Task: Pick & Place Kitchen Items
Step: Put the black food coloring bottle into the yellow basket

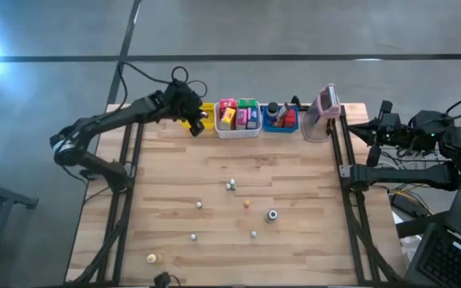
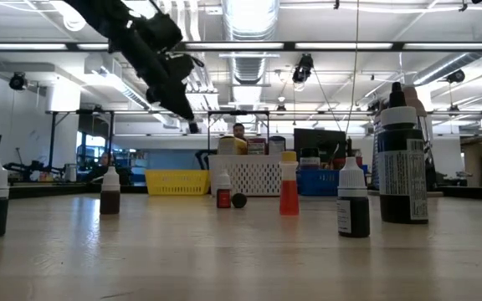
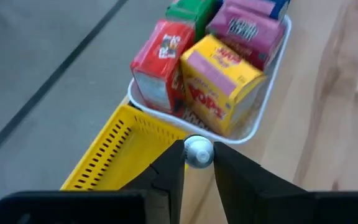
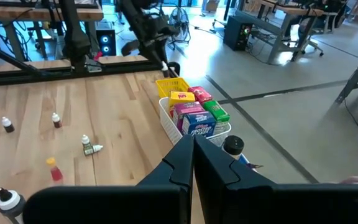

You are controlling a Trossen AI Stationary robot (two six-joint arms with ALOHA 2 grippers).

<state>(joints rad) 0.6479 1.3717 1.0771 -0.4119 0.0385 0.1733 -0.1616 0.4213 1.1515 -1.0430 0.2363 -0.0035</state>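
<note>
Colourful boxes (image 1: 238, 114) stand packed in the white bin at the surface's far edge. Small dropper bottles (image 1: 230, 186) lie scattered mid-surface and nearer. One white-capped bottle (image 3: 197, 152) sits pinched in the left tool (image 3: 198, 163).

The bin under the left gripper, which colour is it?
Yellow bin, clearest in the left wrist view.

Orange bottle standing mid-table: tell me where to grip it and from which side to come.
Grip the orange bottle across its straight body, just below the cap, coming down from above. It stands upright on the table, apart from the other bottles, so there looks to be room to straddle it on both sides.
</note>
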